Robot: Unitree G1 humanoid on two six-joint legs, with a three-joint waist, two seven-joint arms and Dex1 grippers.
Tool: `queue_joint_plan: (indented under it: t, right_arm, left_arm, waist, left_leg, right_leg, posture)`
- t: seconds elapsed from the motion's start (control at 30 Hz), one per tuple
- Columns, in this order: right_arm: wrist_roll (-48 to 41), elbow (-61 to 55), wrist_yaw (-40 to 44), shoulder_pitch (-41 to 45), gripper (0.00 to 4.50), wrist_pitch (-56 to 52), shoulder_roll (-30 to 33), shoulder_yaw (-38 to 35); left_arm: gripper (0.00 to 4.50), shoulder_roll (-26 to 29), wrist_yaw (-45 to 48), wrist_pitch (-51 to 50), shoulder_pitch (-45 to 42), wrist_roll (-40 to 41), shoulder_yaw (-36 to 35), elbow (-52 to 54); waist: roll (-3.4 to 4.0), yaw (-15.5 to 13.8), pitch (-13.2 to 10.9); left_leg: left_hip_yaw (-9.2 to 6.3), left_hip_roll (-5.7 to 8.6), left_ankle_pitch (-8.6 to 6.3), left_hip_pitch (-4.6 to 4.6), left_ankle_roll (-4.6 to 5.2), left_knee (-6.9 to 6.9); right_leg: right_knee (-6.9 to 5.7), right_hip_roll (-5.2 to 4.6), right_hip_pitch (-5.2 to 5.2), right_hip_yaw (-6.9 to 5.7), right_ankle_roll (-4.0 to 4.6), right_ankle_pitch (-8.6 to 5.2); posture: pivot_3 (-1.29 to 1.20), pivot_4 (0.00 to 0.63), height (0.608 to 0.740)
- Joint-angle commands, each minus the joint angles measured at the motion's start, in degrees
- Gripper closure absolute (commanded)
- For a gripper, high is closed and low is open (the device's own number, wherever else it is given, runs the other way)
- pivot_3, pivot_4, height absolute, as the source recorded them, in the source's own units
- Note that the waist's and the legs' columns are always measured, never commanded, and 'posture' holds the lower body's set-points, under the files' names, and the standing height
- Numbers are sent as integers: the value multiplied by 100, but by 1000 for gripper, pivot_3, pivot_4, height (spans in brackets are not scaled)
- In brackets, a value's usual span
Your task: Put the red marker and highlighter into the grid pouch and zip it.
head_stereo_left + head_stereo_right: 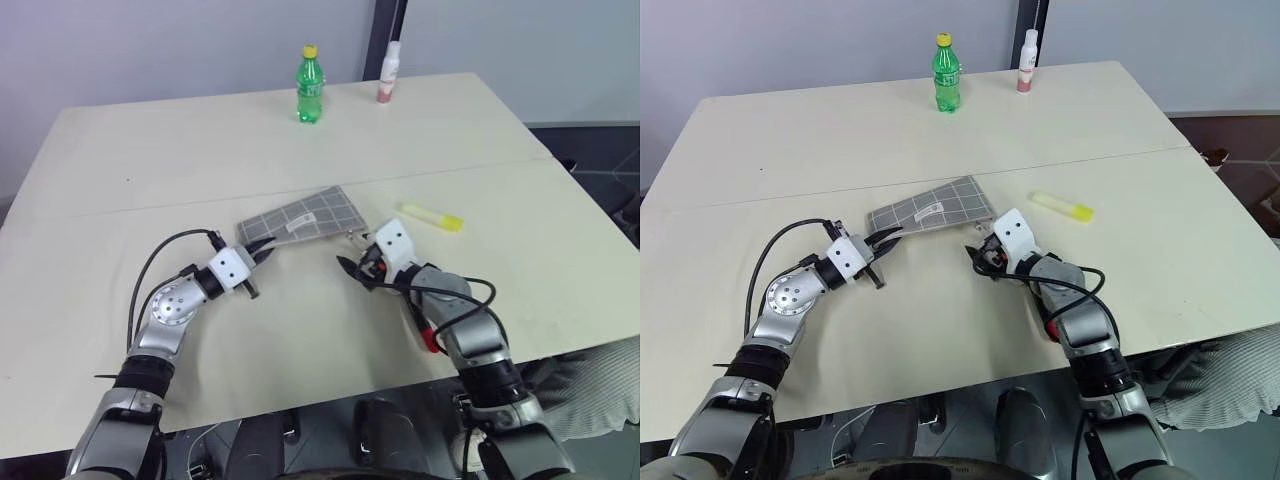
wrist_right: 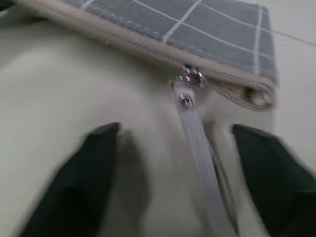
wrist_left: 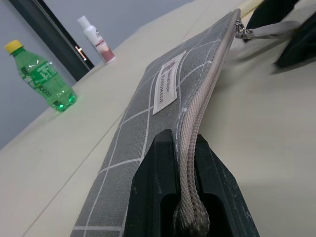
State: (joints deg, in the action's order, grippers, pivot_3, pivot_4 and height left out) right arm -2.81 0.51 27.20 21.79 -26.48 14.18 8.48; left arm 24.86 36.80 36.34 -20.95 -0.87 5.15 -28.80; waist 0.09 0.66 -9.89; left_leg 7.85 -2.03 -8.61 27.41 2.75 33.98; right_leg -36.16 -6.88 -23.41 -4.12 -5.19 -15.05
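Note:
The grid pouch is tilted, its near edge held up off the table, label up, in front of both arms. My left gripper is shut on the pouch's near left corner, with the zipper edge pinched between its fingers. My right gripper is open at the pouch's near right corner. The zipper pull strap runs loose between its spread fingers, hanging from the slider. The highlighter lies on the table to the right of the pouch. A black stick with a red end, apparently the red marker, lies partly hidden under my right forearm.
A green bottle with a yellow cap and a white and pink bottle stand at the far edge of the pale table. A seam runs across the tabletop just beyond the pouch.

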Motion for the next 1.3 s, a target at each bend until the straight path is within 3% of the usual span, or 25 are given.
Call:
queue_joint_plan:
  t: [0.03, 0.13, 0.57, 0.87, 0.97, 1.2, 1.3]
  right_arm:
    - [-30, -35, -35, 177, 3033, 34, -84, 15]
    - [20, -81, 25, 309, 4465, 18, -162, 218]
    - [902, 1011, 1113, 1294, 4465, 1448, -252, 1817]
    - [1111, 1235, 1404, 1305, 4465, 2019, -86, 1781]
    - [790, 942, 1450, 1127, 3544, 1768, 6, 1366]
    - [57, -642, 1562, 91, 62, 1238, 611, 468]
    - [-425, -1276, 1436, -331, 62, 964, 725, -131]
  left_arm:
    - [4500, 36, -27, -92, 77, -134, 90, 163]
    - [4500, 29, -27, -163, 86, -165, 116, 268]
    - [4500, -456, -204, -579, -62, -480, 391, 589]
    - [4500, -552, -327, -706, -111, -614, 409, 672]
    - [4500, -508, -341, -709, -75, -605, 387, 698]
    - [4500, -345, -370, -754, -2, -539, 302, 724]
    - [4500, -263, -366, -772, 60, -464, 241, 738]
  waist:
    - [0, 0, 0]
    - [0, 3, 0]
    - [0, -7, 0]
    - [0, -8, 1]
    - [0, -13, 1]
    - [-1, -3, 0]
    - [-1, 6, 0]
  left_leg:
    - [1, 0, 0, 0, 0, -2]
    - [2, 0, 0, 0, -1, -5]
    - [15, 4, 1, 4, -3, -16]
    - [20, 5, 2, 4, -6, -20]
    - [20, 4, 3, 4, -7, -23]
    - [28, 6, 2, 6, -6, -32]
    - [29, 0, 2, 4, -6, -34]
  right_leg:
    - [0, 0, -1, 0, 0, 0]
    - [0, 0, -4, 0, 0, 0]
    - [3, -7, -15, 1, 2, 1]
    - [2, -10, -19, 1, 3, 2]
    - [2, -10, -21, 1, 3, 2]
    - [3, -21, -30, 1, 3, 2]
    - [3, -19, -30, 1, 4, 2]
  posture:
    - [0, 150, 740]
    - [0, 150, 740]
    - [0, 150, 740]
    - [0, 150, 740]
    - [0, 150, 740]
    - [0, 150, 740]
    - [0, 150, 740]
